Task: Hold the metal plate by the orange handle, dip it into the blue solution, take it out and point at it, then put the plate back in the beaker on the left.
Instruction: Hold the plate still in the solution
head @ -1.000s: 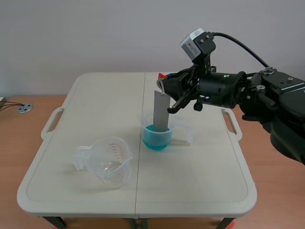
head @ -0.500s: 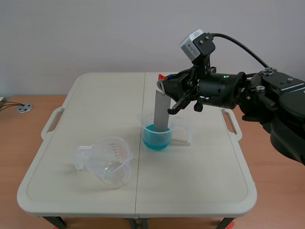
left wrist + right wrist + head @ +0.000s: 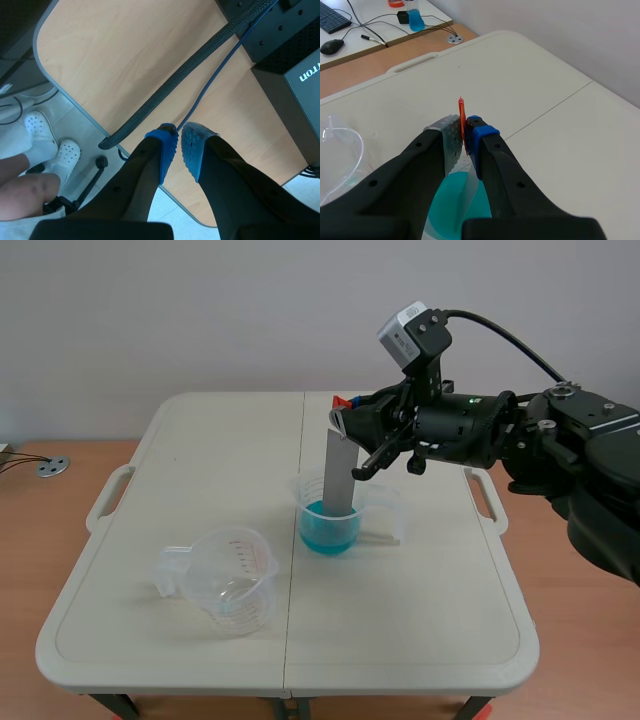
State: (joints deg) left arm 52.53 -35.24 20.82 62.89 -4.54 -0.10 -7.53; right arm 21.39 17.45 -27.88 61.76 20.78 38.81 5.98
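Metal plate (image 3: 340, 472) still in blue solution (image 3: 328, 530), right fingers (image 3: 481, 137) still on orange handle (image 3: 461, 116).

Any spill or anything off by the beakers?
Nothing stands out. The right gripper holds the metal plate by its orange handle, dipped in the blue solution; the empty beaker is upright; the table looks dry.

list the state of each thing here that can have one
plate, upright, lower end in the solution
handle, clamped in the right gripper
right beaker, upright, part full of blue solution
left beaker, upright, looks empty
right gripper, shut on handle
left gripper, shut on nothing, away from the table
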